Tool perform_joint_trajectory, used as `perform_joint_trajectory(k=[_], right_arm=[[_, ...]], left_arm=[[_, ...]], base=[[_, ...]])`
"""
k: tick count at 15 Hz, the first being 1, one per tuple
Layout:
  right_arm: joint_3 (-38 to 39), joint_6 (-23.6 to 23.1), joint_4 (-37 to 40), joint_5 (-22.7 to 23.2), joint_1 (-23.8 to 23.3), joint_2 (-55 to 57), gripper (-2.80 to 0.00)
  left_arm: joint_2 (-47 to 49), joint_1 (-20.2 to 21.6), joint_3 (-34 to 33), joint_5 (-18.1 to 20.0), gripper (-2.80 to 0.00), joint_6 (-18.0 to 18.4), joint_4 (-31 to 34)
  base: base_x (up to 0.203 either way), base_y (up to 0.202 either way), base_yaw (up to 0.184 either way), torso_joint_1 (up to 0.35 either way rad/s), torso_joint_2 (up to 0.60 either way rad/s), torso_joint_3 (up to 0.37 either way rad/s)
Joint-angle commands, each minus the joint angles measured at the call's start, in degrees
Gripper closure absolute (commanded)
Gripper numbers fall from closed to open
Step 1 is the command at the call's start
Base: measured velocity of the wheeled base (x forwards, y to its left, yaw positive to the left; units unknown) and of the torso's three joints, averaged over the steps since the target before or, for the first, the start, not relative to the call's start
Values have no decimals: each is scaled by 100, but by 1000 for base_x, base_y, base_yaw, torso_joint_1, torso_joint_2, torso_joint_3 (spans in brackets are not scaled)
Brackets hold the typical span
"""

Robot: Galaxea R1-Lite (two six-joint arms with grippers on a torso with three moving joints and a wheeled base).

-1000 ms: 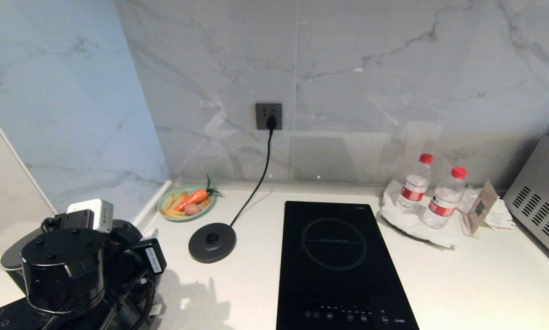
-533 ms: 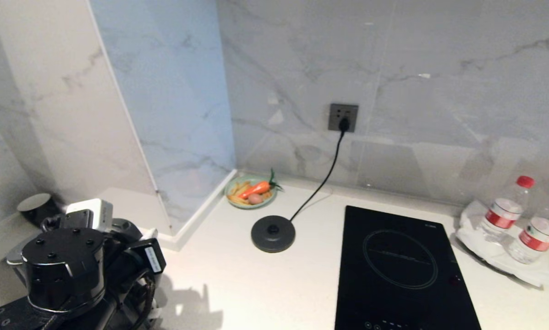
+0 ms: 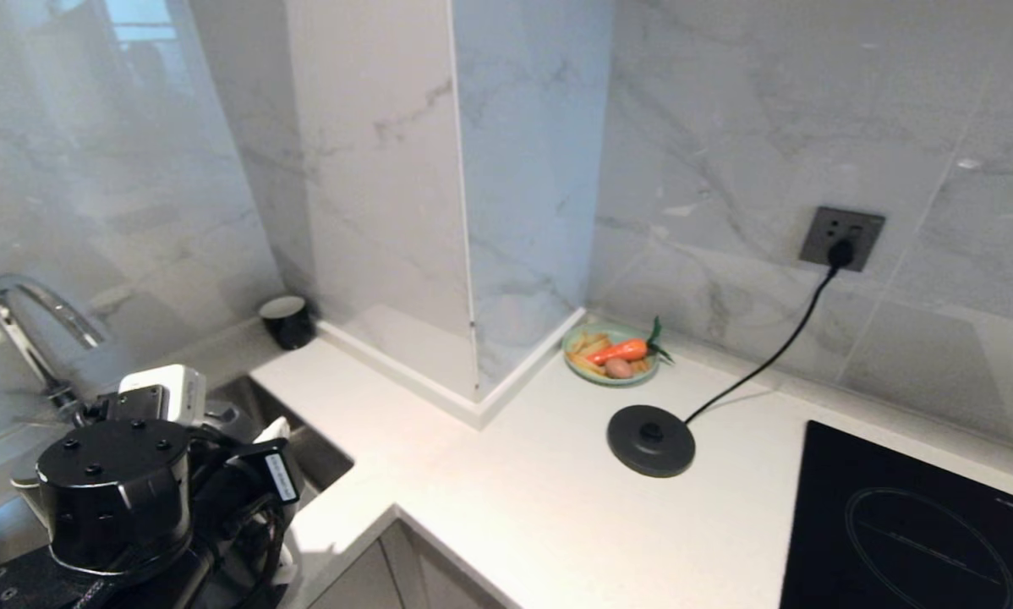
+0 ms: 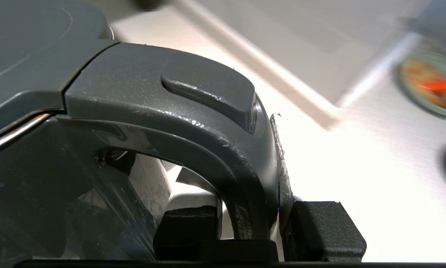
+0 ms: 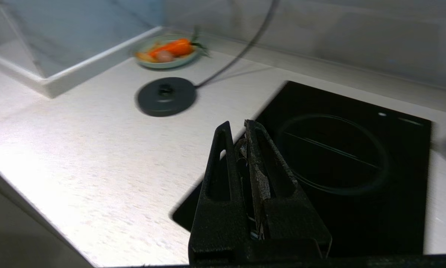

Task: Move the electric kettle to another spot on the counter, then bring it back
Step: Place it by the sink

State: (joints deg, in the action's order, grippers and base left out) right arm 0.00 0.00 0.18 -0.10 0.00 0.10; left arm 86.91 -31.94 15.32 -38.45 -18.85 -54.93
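While the electric kettle (image 4: 141, 111) is held by its loop handle between the left gripper's (image 4: 252, 227) jaws at the near left, bare counter (image 3: 540, 499) is seen toward the base disc (image 3: 650, 440); the right gripper's (image 5: 238, 149) jaws are pressed together.

no readable text, labels or signs

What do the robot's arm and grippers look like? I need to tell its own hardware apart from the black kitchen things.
The left arm ends in a round black housing with screw holes, a white box behind it, black cables and a white label. The right gripper has two matte black, tapering fingers with long cut-out slots and worn, scuffed inner pads. The left gripper shows blocky, textured black finger bases.
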Motion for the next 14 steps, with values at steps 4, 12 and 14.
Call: perform_joint_trajectory(k=[4,12,14], right_arm=[[0,0,-1,2,0,-1,0],[0,-17,-1,2,0,-1,0],[0,-14,-1,7,0,-1,0]], left_arm=[[34,8,6,-19,0,-14,-35],[222,12,175,-15,0,-5,-27],[448,42,312,-6,0,0,-34]], base=[[-2,-8,175,0,4,1],[-1,-7,170,1,3,3],[-4,-5,79,2,0,2]])
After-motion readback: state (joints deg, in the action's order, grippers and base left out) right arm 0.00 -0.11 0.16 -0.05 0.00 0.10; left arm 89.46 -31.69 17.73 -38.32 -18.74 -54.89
